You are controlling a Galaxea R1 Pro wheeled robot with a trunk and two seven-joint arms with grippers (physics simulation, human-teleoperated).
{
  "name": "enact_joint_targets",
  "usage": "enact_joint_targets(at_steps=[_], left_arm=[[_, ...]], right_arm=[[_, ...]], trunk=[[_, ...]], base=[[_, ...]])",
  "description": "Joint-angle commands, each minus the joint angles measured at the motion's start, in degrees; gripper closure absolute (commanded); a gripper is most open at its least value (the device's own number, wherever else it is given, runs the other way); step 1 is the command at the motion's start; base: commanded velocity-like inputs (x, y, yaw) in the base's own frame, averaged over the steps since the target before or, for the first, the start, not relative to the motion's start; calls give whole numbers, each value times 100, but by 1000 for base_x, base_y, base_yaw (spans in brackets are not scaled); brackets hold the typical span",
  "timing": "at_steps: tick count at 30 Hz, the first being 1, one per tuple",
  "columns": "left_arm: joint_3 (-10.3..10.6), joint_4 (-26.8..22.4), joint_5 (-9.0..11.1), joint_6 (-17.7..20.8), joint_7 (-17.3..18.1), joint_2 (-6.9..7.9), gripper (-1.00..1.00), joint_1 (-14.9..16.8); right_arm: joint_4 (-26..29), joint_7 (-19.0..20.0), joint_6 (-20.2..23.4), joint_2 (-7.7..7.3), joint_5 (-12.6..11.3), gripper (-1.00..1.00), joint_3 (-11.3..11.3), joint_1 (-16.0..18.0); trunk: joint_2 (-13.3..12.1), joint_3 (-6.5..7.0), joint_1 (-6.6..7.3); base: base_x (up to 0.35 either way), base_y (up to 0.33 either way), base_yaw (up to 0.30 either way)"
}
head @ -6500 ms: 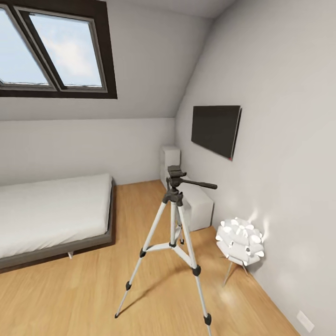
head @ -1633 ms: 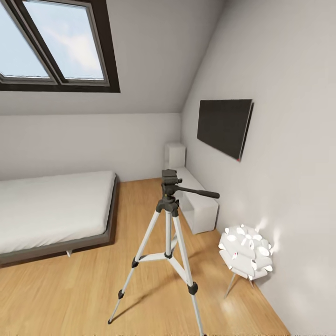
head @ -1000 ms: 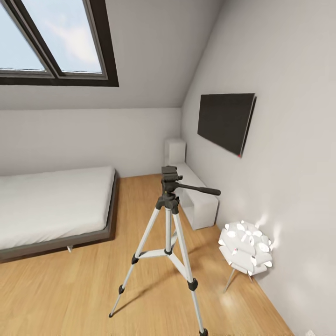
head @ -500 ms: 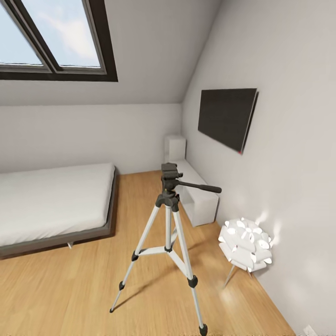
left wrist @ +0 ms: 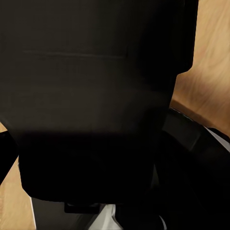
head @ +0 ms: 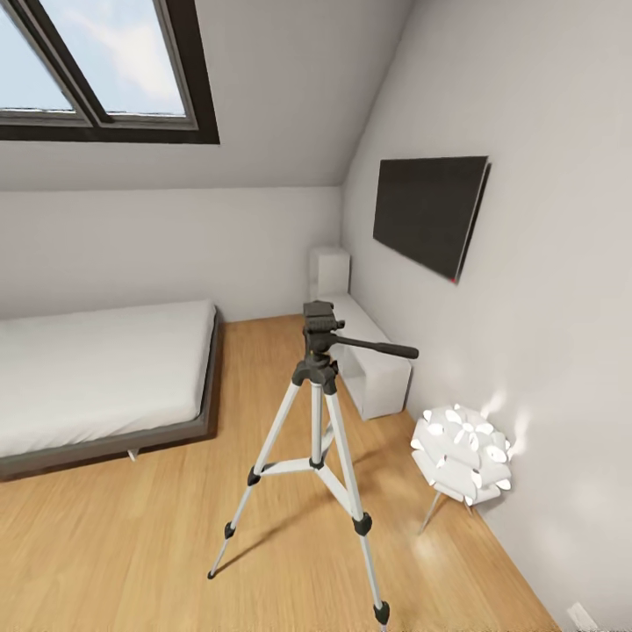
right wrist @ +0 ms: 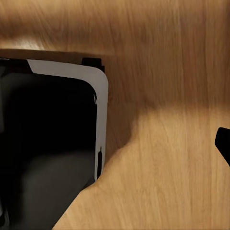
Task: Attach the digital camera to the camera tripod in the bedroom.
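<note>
The camera tripod point(head: 318, 395) stands on the light wood floor in the middle of the head view. Its silver-white legs are spread, and its black head point(head: 319, 318) carries nothing. The pan handle point(head: 379, 348) points right. In the left wrist view a black boxy body, the digital camera point(left wrist: 91, 96), sits right against the lens and hides my left gripper's fingers. In the right wrist view one black fingertip point(right wrist: 224, 143) shows at the frame's edge over bare floor, with nothing held.
A low grey bed point(head: 96, 377) with a white mattress lies left of the tripod. A white bench point(head: 373, 369), a dark wall screen point(head: 428, 215) and a white petal lamp point(head: 463, 454) line the right wall. The skylight point(head: 96, 61) is above. My own base point(right wrist: 52, 143) shows below the right wrist.
The head view has drifted a little and come closer to the tripod, which stays near the middle. Nothing in the room itself has moved.
</note>
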State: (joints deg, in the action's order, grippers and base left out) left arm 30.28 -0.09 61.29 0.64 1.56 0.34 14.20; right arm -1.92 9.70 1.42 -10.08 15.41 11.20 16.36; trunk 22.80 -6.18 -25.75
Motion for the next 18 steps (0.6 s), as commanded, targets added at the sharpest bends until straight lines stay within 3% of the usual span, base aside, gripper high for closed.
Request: enact_joint_targets(at_steps=[1,18], left_arm=[[47,1,50,6,19,1,100,4],[48,1,48,6,19,1,100,4]], right_arm=[[-8,15,9,-3,50,-100,49,8],[-7,15,7,-3,50,-100,49,8]], trunk=[[12,-21,-3],[12,-176,-3]], base=[[0,0,0],[0,0,0]])
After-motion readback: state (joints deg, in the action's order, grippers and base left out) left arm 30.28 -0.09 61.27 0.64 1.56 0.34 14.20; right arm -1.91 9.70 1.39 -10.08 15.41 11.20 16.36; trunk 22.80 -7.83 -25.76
